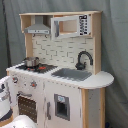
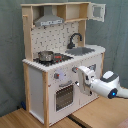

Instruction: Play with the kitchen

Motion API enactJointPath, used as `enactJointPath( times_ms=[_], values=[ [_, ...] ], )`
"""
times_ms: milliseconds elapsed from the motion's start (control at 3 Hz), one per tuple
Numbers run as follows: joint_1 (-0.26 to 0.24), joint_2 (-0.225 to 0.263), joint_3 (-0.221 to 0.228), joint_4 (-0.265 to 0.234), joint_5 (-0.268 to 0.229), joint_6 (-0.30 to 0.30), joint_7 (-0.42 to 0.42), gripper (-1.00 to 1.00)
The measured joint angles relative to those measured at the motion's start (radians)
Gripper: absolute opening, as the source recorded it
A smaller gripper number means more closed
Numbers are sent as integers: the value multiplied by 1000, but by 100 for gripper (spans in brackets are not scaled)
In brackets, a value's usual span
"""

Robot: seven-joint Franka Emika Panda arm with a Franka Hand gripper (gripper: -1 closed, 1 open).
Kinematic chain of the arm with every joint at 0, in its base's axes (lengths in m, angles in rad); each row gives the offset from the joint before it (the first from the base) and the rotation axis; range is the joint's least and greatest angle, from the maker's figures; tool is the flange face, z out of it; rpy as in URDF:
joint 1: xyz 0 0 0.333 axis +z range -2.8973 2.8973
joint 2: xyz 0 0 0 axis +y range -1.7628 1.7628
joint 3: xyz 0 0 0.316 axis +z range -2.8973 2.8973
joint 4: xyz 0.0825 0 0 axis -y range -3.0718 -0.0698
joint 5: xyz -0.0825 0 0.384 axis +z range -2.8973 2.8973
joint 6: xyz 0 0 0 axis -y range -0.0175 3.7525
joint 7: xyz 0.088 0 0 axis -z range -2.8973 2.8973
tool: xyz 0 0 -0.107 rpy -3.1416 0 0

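The kitchen [image 1: 60, 90] [image 2: 37, 90] is a tall white and light-wood toy with a grey range hood [image 1: 37, 28] [image 2: 50, 20]. It has a black faucet [image 1: 84, 59] [image 2: 75, 39] over a grey sink [image 1: 71, 74] [image 2: 82, 50]. A small metal pot [image 1: 31, 62] [image 2: 46, 56] stands on the stove. The windowed oven door [image 1: 27, 106] [image 2: 64, 97] looks closed. In the second exterior view my gripper [image 2: 80, 74] is at the front panel, right of the knobs [image 2: 58, 76] and above the oven door. In the first exterior view only part of the white arm [image 1: 5, 97] shows at the left edge.
A grey curtain [image 1: 115, 45] [image 2: 10, 55] hangs behind the kitchen. The kitchen stands on a wooden tabletop [image 2: 20, 119]. A microwave-like cabinet [image 1: 70, 25] with an open door [image 2: 98, 11] sits at the top. The arm's white body [image 2: 105, 86] reaches in from the second exterior view's right.
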Motion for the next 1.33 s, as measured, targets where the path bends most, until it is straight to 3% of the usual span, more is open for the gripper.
enactJointPath(
  times_ms=[667,1000,1333],
  values=[
    [-10,-6,74,-7,-1,-7,205,100],
    [-69,-15,125,-29,-6,7,263,100],
    [-145,-22,124,3,-10,74,253,100]
  ],
)
